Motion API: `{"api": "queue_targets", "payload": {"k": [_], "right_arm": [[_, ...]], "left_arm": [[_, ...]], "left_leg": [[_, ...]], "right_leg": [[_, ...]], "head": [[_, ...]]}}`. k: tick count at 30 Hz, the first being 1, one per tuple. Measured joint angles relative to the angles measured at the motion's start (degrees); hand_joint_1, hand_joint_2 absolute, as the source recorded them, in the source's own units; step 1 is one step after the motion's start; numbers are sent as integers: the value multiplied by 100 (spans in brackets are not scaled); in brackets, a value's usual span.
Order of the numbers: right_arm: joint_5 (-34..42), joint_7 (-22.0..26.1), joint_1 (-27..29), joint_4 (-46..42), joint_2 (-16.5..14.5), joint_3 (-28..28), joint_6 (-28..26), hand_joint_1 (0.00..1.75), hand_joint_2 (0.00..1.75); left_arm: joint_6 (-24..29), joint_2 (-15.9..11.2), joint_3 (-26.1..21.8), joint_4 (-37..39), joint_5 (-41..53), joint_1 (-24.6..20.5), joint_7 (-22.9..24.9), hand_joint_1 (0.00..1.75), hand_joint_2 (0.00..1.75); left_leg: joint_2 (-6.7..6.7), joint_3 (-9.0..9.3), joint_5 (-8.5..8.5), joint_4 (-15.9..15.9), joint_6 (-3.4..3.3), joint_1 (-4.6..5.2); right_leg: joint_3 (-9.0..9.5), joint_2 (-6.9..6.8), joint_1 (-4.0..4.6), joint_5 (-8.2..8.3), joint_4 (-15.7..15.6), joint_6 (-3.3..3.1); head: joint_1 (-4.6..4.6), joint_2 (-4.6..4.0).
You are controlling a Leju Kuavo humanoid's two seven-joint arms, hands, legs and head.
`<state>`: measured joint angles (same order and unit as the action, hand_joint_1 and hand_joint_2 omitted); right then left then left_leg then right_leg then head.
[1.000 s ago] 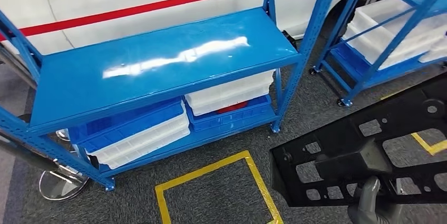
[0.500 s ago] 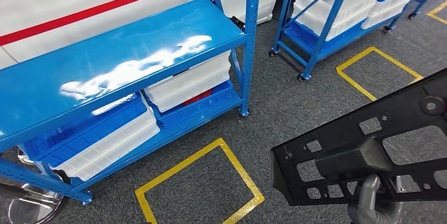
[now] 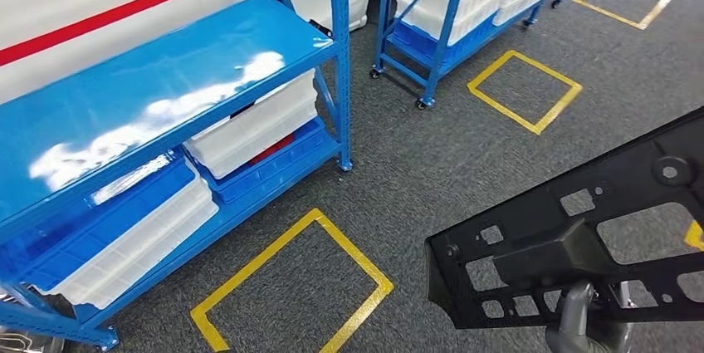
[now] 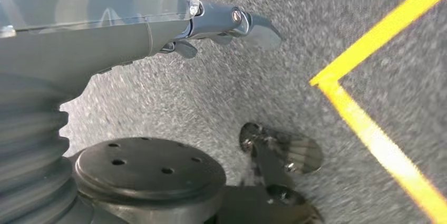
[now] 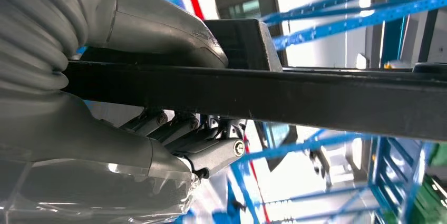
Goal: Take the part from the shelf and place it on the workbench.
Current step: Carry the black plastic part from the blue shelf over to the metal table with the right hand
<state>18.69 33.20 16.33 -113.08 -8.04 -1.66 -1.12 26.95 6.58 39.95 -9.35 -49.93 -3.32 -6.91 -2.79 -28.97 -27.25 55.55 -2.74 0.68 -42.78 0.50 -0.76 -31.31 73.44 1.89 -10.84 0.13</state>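
With the right hand (image 3: 581,324), clamping onto the black part (image 3: 531,262) near its lower edge, thumb pressing one face and the darker fingers (image 5: 179,129) curling against the other, as seen in the right wrist view; carrying the part off the blue shelf (image 3: 149,95) and in the air, low at the front right over the grey carpet (image 3: 432,154), well apart from the shelf's upright and from the yellow floor square (image 3: 290,286). Judging the placing on the workbench as not yet done. Risking, from here, a twist or slip of the part in the grasp, since holding a long perforated panel by one spot is leaving most of its length hanging out unsupported to either side; risking also a knock of the far end against a shelf post or the second rack (image 3: 448,21) while turning, which could lever the panel out of the fingers. Reaching up from below with the right arm, palm turned toward the panel, tilting the panel so that its right end is riding higher. Hanging the left hand (image 4: 158,29) down over the carpet, holding nothing, fingers loosely apart
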Motion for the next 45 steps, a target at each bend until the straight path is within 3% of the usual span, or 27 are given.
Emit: {"api": "queue_targets", "payload": {"k": [1,3,5,6,8,9,11,13,15,16,18,20,22,23,24,26,28,30,31,33,35,37,39,40,41,43,45], "right_arm": [[-21,0,2,4,-7,-8,0,175,175],[-46,-2,-4,10,-15,-24,-1,175,175],[-59,-5,-21,12,-24,-49,-2,175,175],[-68,-7,-36,14,-27,-62,-3,175,175],[-130,-4,-64,21,-31,-80,-20,175,175],[-199,4,-86,25,-31,-86,-40,175,175],[-403,37,-171,35,-28,-106,-107,175,175],[-634,69,-333,45,-22,-136,-208,175,175],[-900,64,-533,58,0,-151,-355,175,175],[-1056,38,-646,68,25,-151,-447,175,175],[-1430,-79,-940,102,130,-151,-683,175,175],[-1838,-263,-1309,154,297,-149,-951,175,175],[-2231,-446,-1650,215,480,-133,-1165,175,175],[-2418,-525,-1789,248,575,-109,-1245,175,175],[-2593,-587,-1903,282,675,-78,-1303,175,175],[-2890,-686,-2105,349,869,3,-1390,175,175],[-3206,-790,-2287,418,1019,70,-1478,175,175],[-3608,-936,-2414,491,1148,132,-1563,175,175],[-3804,-1011,-2452,522,1216,172,-1595,175,175],[-4088,-1123,-2500,567,1347,269,-1635,175,175],[-4280,-1173,-2541,582,1454,358,-1659,175,175],[-4502,-1199,-2555,581,1535,434,-1686,175,175],[-4688,-1213,-2505,560,1615,525,-1707,175,175],[-4756,-1212,-2483,548,1648,569,-1707,175,175],[-4830,-1211,-2482,539,1678,600,-1707,175,175],[-5041,-1217,-2455,527,1705,625,-1779,175,175],[-5249,-1215,-2214,463,1736,690,-1984,175,175]], "left_arm": [[-37,-7,-2,0,-17,4,-2,0,175],[-75,-15,-10,0,-51,-2,-2,0,175],[-65,-21,-27,0,-71,1,-5,0,175],[-42,-23,-43,0,-81,3,-9,0,175],[19,-17,-76,0,-121,-1,-17,0,175],[53,-13,-90,0,-144,-5,-18,0,175],[116,-7,-110,0,-174,5,-15,0,175],[153,-7,-126,0,-179,29,-12,0,175],[164,-7,-132,0,-184,46,-15,0,175],[165,-8,-133,0,-185,48,-19,0,175],[155,-10,-133,0,-185,49,-23,0,175],[123,-14,-134,0,-185,54,-21,0,175],[72,-19,-136,0,-181,56,-22,0,175],[41,-21,-136,0,-179,52,-26,0,175],[13,-22,-136,0,-177,46,-31,0,175],[-38,-31,-136,0,-174,54,-43,0,175],[-88,-45,-136,0,-173,87,-52,0,175],[-159,-62,-136,0,-174,115,-60,0,175],[-200,-69,-136,0,-174,121,-69,0,175],[-282,-82,-136,0,-173,122,-87,0,175],[-343,-92,-135,0,-170,122,-115,0,175],[-401,-103,-133,0,-170,126,-213,0,175],[-496,-130,-131,0,-190,124,-445,0,175],[-556,-160,-133,0,-227,118,-576,0,175],[-616,-192,-142,0,-271,110,-686,0,175],[-688,-251,-160,2,-319,99,-786,0,175],[-654,-269,-154,8,-239,98,-774,0,175]], "left_leg": [[-90,-74,18,38,10,0],[-247,-202,37,126,34,0],[-366,-275,40,191,80,9],[-421,-276,43,214,112,12],[-539,-260,62,223,183,10],[-511,-265,50,250,225,0],[-203,-375,-175,508,295,-30],[150,-641,-637,1190,327,-60],[225,-853,-902,1808,335,-70],[229,-838,-865,1853,332,-73],[304,-486,-526,1270,317,-92],[549,-61,-264,498,293,-121],[686,62,-218,222,263,-126],[646,42,-195,223,239,-114],[582,29,-174,205,200,-113],[440,-2,-113,172,102,-107],[284,-55,-72,158,34,-84],[118,-103,-57,161,11,-48],[36,-116,-54,162,8,-35],[-108,-116,-57,163,8,-14],[-231,-105,-74,171,26,14],[-363,-105,-94,181,61,43],[-485,-102,-124,186,103,58],[-423,-109,-167,228,131,50],[-274,-161,-264,371,159,38],[109,-431,-606,1012,212,-4],[236,-785,-899,1761,248,-32]], "right_leg": [[96,-30,-25,61,14,24],[618,-195,-65,271,-600,63],[1097,-446,-27,315,-1283,13],[1193,-522,4,283,-1454,-41],[1163,-458,40,315,-1511,-160],[1153,-398,29,336,-1549,-208],[1098,-261,-1,427,-1586,-296],[1009,-102,-2,509,-1592,-349],[918,79,10,582,-1587,-354],[880,172,12,616,-1584,-343],[817,354,5,676,-1569,-304],[750,514,6,730,-1538,-241],[687,634,8,788,-1516,-157],[666,689,4,822,-1521,-110],[644,692,-5,835,-1515,-72],[522,429,4,687,-1307,-17],[222,84,10,302,-658,19],[-68,-7,-3,18,38,45],[-79,-23,-2,19,140,46],[251,-103,17,287,-342,10],[714,-419,105,533,-1164,-94],[884,-622,198,580,-1543,-195],[874,-500,200,600,-1582,-250],[881,-426,178,618,-1609,-275],[888,-347,149,639,-1635,-305],[895,-178,108,666,-1662,-344],[893,-16,95,668,-1650,-350]], "head": [[0,0],[0,0],[-1,0],[0,0],[3,0],[4,0],[4,0],[4,0],[4,0],[4,0],[4,0],[4,-1],[4,-1],[4,0],[4,0],[12,0],[21,0],[21,0],[21,0],[21,0],[22,0],[21,0],[20,0],[20,0],[19,0],[19,0],[19,0]]}}
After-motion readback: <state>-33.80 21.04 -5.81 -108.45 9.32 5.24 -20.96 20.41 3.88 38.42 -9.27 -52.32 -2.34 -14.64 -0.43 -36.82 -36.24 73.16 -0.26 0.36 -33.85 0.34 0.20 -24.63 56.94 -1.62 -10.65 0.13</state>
